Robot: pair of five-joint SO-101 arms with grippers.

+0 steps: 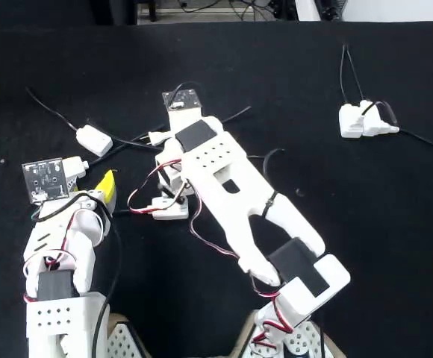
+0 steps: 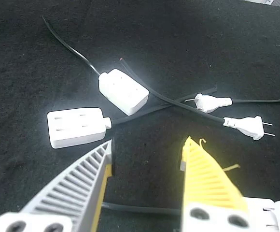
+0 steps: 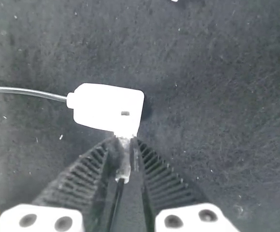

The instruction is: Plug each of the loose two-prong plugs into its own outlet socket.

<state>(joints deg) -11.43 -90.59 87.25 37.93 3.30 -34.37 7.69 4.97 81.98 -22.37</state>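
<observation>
My right gripper (image 3: 124,142) is shut on a small white plug (image 3: 124,162) whose front end meets a white outlet block (image 3: 108,108); the prongs are hidden. In the high view that block (image 1: 170,210) lies mid-table under the right arm. My left gripper (image 2: 148,141) hangs open with nothing in it, its yellow finger (image 1: 108,186) at the table's left. Beyond it lie two white outlet blocks (image 2: 123,92) (image 2: 77,127) and two loose two-prong plugs (image 2: 212,102) (image 2: 246,126), all apart from the fingers.
Black cords cross the dark cloth around the outlets (image 1: 93,139). Another white outlet with something white against it (image 1: 362,119) sits at the far right. The right arm (image 1: 239,194) spans the table's middle, covering part of the cords.
</observation>
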